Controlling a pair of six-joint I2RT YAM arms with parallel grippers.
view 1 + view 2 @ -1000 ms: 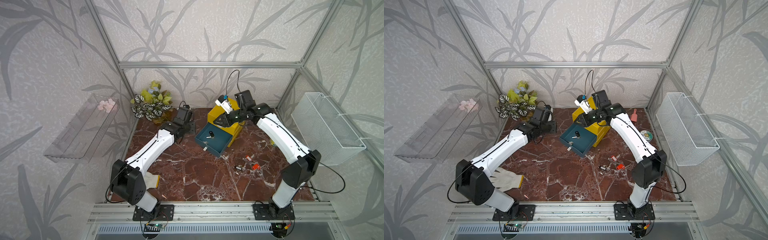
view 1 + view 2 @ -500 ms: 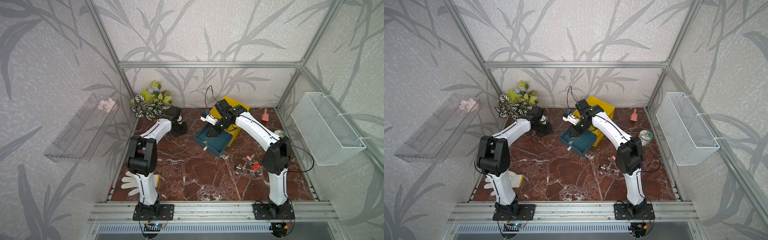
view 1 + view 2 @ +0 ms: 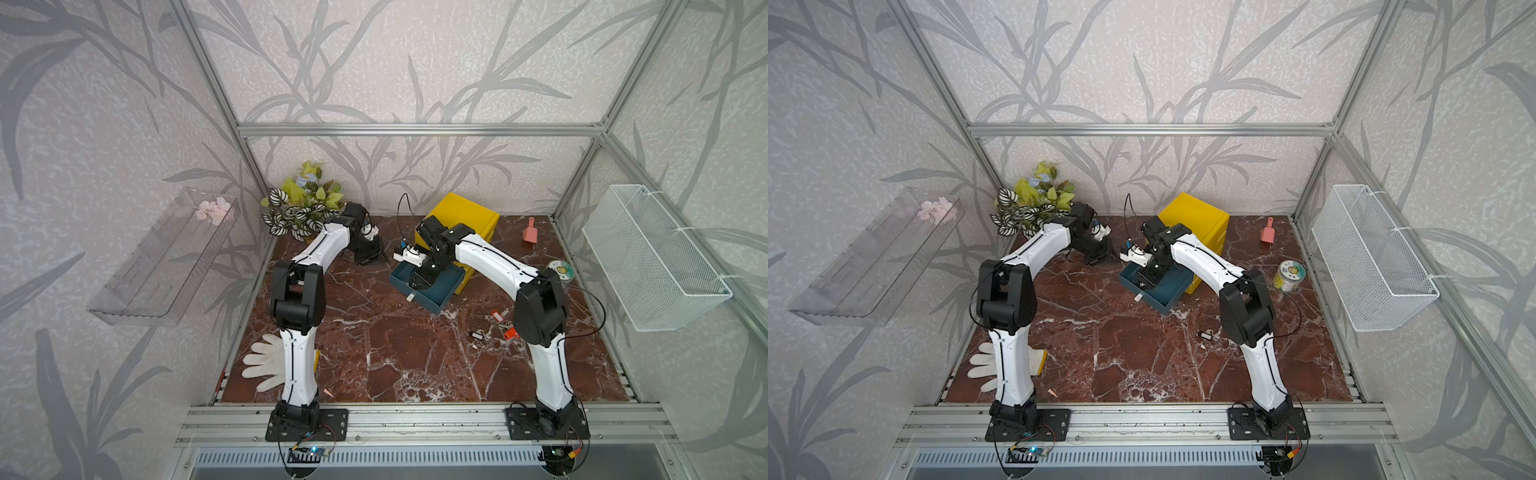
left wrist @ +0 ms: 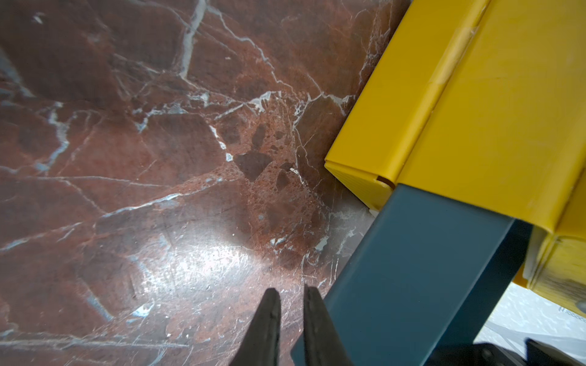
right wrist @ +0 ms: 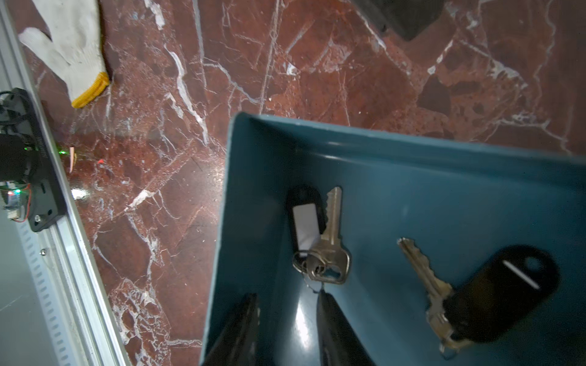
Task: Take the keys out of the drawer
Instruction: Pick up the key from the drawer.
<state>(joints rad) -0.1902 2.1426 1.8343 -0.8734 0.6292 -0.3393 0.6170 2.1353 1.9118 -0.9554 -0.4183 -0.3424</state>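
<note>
- Teal metal drawer stands pulled out of the yellow box cabinet at the back of the red-brown marble table.
- In the right wrist view we see two bunches on the drawer floor. The white-insert keys, one silvery key on a black tag, lie near a corner. The black-tag keys lie further along.
- Right gripper is down inside the drawer, jaws apart with nothing between them. One fingertip is right at the ring of the white-insert keys; we can't tell if it touches.
- Left gripper is low over the table just beside the drawer's outer wall, jaws a narrow slit apart, holding nothing.
- Loose keys lie on the table in front of the drawer, by the right arm: red tag, orange tag, black-and-white tag.
- Clear plastic wall tray holds pink flowers; a white wire basket hangs on the opposite wall.
- Since a second ago, the right gripper has come from above the cabinet down into the drawer. Both arms now stand with elbows folded up; the loose keys haven't moved.
- The round tin has a green-and-yellow label, too small to read.
</note>
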